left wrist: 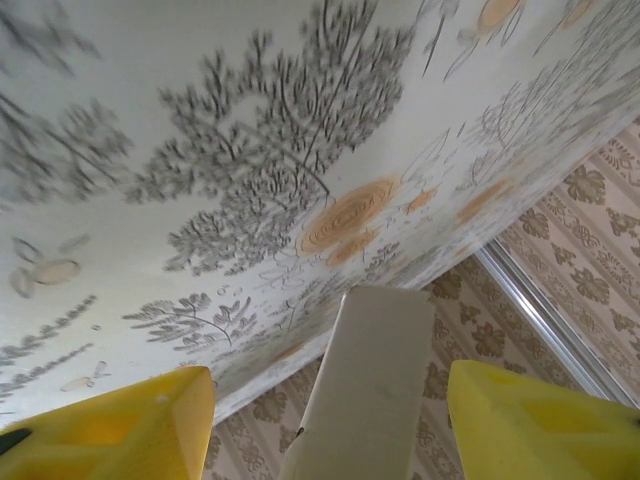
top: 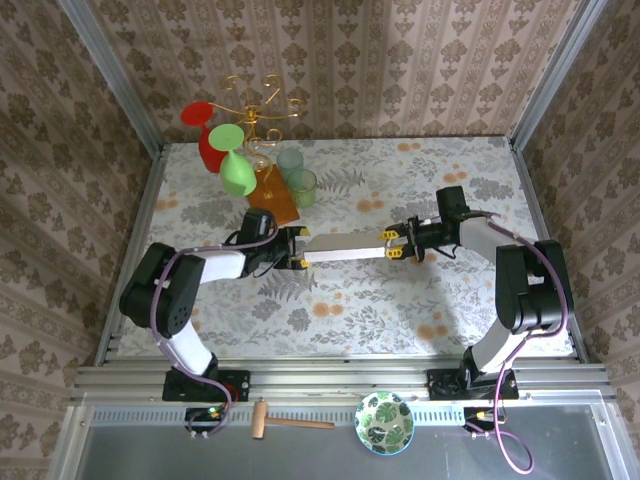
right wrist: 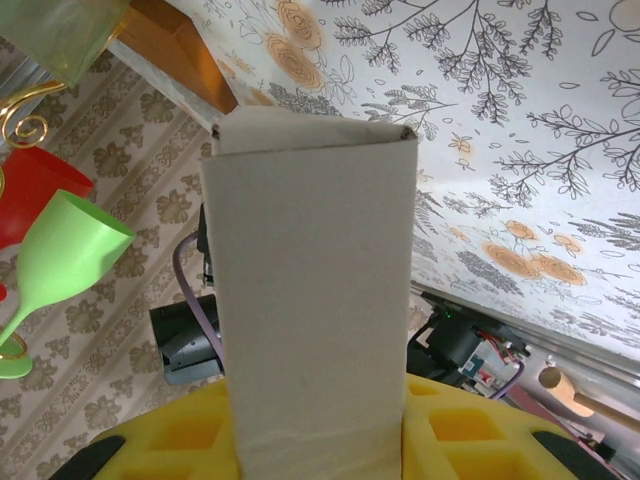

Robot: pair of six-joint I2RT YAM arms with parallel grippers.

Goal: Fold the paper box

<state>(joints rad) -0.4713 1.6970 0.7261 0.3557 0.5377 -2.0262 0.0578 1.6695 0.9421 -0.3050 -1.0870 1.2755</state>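
Observation:
The paper box (top: 345,247) is a long cream cardboard box held level above the floral table (top: 400,310), stretched between the two grippers. My right gripper (top: 398,243) is shut on its right end. In the right wrist view the box (right wrist: 310,290) rises from between the yellow pads (right wrist: 180,435), which press on both of its sides, and my right gripper (right wrist: 320,445) holds it firmly. My left gripper (top: 295,250) is at the box's left end. In the left wrist view the box (left wrist: 370,380) sits between the spread yellow fingers (left wrist: 120,430) of my left gripper (left wrist: 330,430), with a gap on each side.
A gold wire stand (top: 258,105) at the back carries red (top: 205,135) and green (top: 235,170) plastic glasses. Beside it are two translucent cups (top: 297,175) and a brown block (top: 272,198). A wooden mallet (top: 285,423) and a patterned bowl (top: 384,422) lie on the near ledge.

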